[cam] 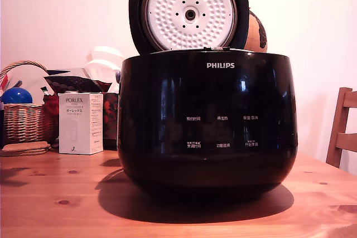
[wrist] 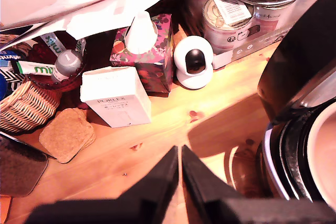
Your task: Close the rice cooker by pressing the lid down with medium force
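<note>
Lid (cam: 189, 12): upright, fully open behind the rice cooker (cam: 206, 124).
Gripper (wrist: 180, 156): clenched, empty, beside the cooker.
Technique: reach above the lid's back, push downward steadily until latched.

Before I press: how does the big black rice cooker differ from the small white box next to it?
The large glossy black rounded rice cooker dwarfs the small white rectangular cardboard box. The cooker is dark, curved and reflective; the box is pale, flat-sided and matte. The cooker's round hinged lid stands open, while the box looks closed. Both stand upright on the wooden table and carry printed lettering.
</note>
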Controlling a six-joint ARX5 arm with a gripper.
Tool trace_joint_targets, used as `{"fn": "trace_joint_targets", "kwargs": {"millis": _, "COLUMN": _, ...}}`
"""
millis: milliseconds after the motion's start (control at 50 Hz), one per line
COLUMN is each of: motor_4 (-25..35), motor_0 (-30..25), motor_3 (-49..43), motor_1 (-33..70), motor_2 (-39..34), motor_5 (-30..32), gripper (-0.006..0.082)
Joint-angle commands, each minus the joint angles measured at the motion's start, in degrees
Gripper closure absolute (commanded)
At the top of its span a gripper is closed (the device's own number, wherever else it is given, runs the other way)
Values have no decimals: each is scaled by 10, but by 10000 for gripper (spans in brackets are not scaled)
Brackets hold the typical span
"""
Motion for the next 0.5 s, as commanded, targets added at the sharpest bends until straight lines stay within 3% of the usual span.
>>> {"fn": "trace_joint_targets", "kwargs": {"millis": 0, "motor_4": 29, "motor_0": 0, "motor_3": 18, "motor_1": -9, "motor_2": -8, "motor_5": 23, "gripper": 790}}
{"fn": "trace_joint_targets", "kwargs": {"millis": 340, "motor_4": 80, "motor_0": 10, "motor_3": 57, "motor_1": -9, "motor_2": -8, "motor_5": 23, "gripper": 790}}
{"fn": "trace_joint_targets", "kwargs": {"millis": 480, "motor_4": 129, "motor_0": 23, "motor_3": 94, "motor_1": -7, "motor_2": -8, "motor_5": 23, "gripper": 790}}
